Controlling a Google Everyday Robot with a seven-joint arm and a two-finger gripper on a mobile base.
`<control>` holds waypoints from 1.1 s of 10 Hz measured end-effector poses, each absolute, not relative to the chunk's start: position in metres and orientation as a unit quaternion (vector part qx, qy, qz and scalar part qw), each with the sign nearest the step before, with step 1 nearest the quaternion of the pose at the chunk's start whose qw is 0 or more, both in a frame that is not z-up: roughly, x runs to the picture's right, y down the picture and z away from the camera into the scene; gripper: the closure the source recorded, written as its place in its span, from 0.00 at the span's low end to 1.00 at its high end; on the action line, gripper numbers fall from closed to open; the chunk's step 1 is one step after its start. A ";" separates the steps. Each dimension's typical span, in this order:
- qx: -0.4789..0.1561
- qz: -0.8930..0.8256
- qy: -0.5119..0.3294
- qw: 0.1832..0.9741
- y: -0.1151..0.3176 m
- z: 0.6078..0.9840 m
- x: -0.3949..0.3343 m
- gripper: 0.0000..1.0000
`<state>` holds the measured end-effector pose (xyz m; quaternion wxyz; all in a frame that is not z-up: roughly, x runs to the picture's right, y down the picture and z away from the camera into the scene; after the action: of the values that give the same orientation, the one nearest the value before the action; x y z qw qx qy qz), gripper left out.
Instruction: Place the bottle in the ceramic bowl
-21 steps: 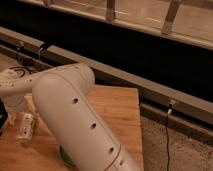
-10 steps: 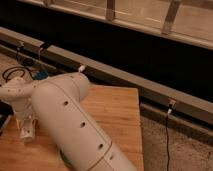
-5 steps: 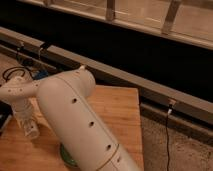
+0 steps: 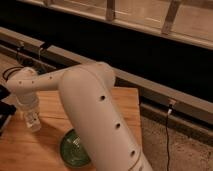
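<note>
My gripper (image 4: 30, 114) hangs below the white wrist (image 4: 22, 90) at the left of the wooden table (image 4: 47, 145). It is shut on the small white bottle (image 4: 33, 122), which sits nearly upright just under the wrist, close above the table top. The dark green ceramic bowl (image 4: 74, 149) lies on the table to the right of and nearer than the bottle. Its right side is hidden behind my large white arm (image 4: 97, 115).
A dark object (image 4: 5, 110) sits at the table's left edge. Behind the table runs a grey rail (image 4: 150, 87) with cables (image 4: 167, 130), then a dark wall. The gravel floor (image 4: 180, 150) lies to the right.
The wrist came over the lying bottle and closed on it. The bottle now stands more upright and has shifted slightly up and right toward the bowl.
</note>
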<state>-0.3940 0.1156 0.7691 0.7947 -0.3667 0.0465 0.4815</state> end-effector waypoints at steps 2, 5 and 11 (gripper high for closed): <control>-0.341 0.506 0.029 0.792 0.076 0.744 -0.356 1.00; -0.317 0.525 0.038 0.789 0.059 0.718 -0.297 1.00; -0.361 0.514 0.054 0.776 0.103 0.733 -0.225 1.00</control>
<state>-0.2246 0.1026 0.7328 0.7765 -0.3612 0.0535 0.5135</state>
